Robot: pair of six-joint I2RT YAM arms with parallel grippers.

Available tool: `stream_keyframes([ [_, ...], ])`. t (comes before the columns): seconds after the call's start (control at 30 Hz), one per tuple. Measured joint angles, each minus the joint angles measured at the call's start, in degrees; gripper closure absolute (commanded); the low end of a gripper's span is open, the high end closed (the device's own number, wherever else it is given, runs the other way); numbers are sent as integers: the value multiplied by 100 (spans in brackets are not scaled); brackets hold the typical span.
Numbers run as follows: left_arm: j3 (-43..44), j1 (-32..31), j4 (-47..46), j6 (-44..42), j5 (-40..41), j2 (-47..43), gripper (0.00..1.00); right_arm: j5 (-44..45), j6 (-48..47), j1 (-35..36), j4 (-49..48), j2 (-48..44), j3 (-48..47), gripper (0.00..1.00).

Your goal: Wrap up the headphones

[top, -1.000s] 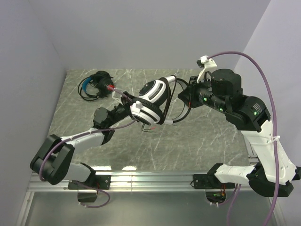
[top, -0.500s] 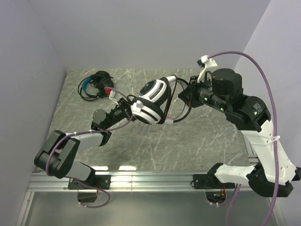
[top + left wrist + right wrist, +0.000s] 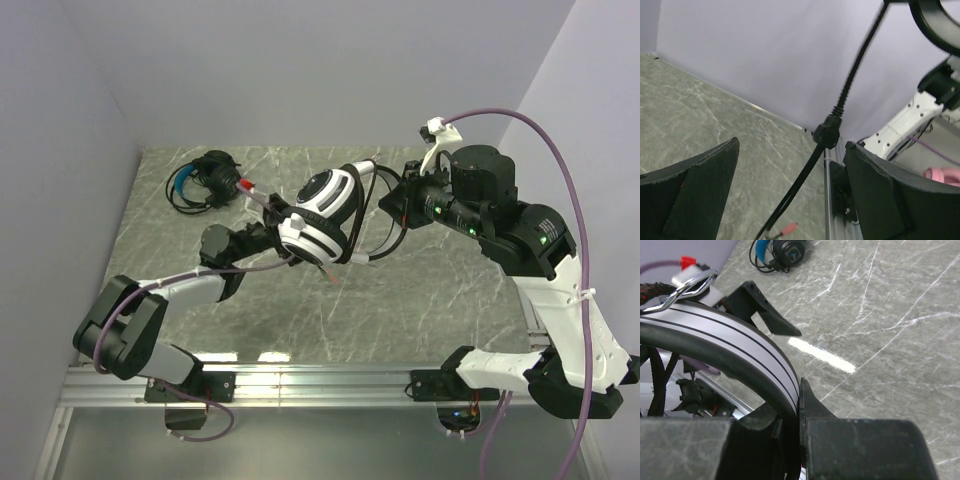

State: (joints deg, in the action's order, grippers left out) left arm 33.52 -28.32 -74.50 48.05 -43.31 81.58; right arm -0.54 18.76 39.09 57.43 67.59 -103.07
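White headset hangs above the table, its headband clamped in the right end effector; its black cable passes between the fingers of the left end effector, spread wide.

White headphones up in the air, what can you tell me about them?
The white headphones look like shiny plastic with thin black stripes and black ear pads. They are off the table, tilted, with the right gripper shut on the headband. Their thin black cable hangs between the left gripper's open fingers without touching them, ending in a red-tipped plug.
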Motion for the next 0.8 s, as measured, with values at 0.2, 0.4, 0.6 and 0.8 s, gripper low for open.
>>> stream_keyframes([
  [0.2, -2, -509, -4, -734, -136, -101, 13, -17, 0, -4, -4, 0, 0, 100],
  [0.4, -59, -796, -66, -1161, -28, -249, 22, -20, 2, -9, -35, 4, 0, 100],
  [0.6, -238, -820, -92, -1174, 70, -125, 26, -17, 2, -33, -31, 4, -11, 100],
  [0.8, -243, -927, -76, -1095, 116, 247, 27, -17, 4, -59, -31, 15, -114, 100],
])
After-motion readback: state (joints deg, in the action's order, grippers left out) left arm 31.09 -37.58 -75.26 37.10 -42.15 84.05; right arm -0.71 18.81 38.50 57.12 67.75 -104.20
